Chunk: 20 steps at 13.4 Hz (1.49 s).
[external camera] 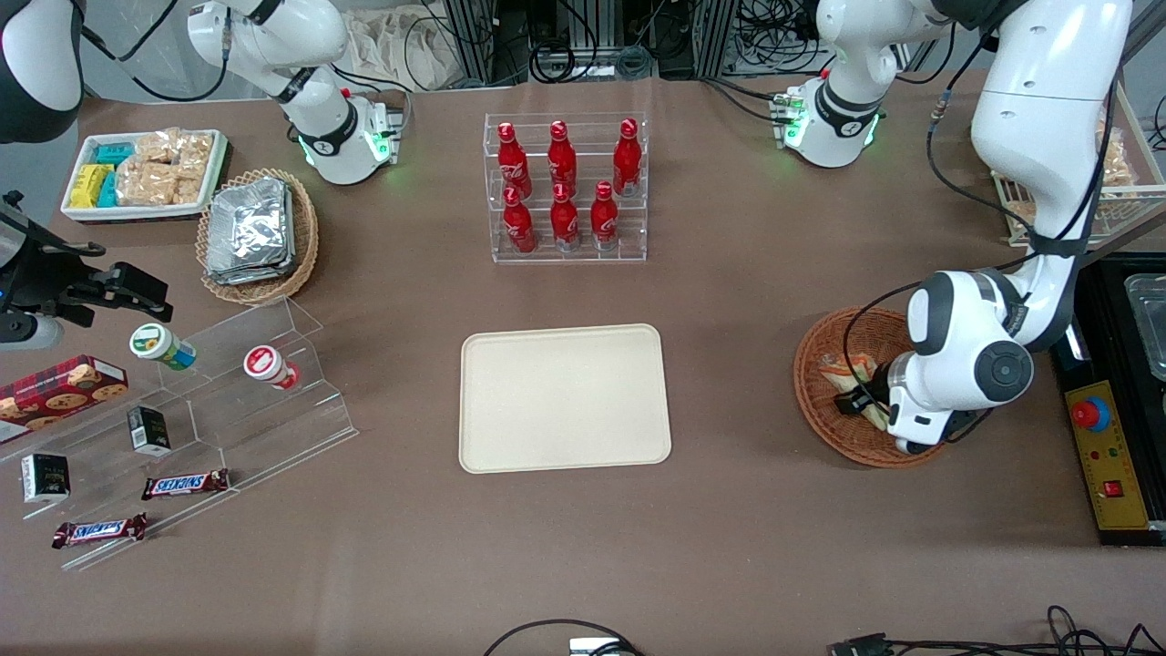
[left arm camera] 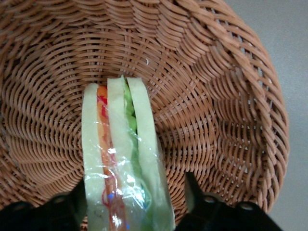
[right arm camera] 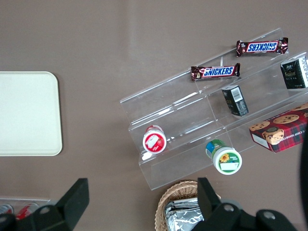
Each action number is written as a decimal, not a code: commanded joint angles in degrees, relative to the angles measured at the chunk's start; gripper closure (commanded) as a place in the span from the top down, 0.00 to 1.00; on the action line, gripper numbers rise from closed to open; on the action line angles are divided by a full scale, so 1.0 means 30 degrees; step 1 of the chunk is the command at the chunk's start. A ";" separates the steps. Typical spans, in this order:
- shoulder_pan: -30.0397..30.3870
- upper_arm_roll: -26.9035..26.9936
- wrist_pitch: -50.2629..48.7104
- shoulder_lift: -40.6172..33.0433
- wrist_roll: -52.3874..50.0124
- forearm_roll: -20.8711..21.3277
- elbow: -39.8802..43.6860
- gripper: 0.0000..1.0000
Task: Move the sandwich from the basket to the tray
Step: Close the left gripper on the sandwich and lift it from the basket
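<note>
The sandwich (left arm camera: 120, 159) lies in the reddish-brown wicker basket (left arm camera: 216, 96), a wedge in crinkled clear wrap with three slices of white bread (an orange-red layer in one gap, green leaf in the other). The left gripper (left arm camera: 132, 204) is down inside the basket with a black finger on each side of the wedge, spread open and not pressing the wrap. The cream tray (external camera: 565, 398) sits well apart, toward the table's middle.

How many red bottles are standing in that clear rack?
6 red bottles in the clear rack: three on its upper step, three on the lower. The gripper is down in the basket, straddling the sandwich.
</note>
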 commanded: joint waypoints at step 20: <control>-0.4115 -0.3857 -0.4770 0.0748 0.3720 0.0450 0.7943 0.18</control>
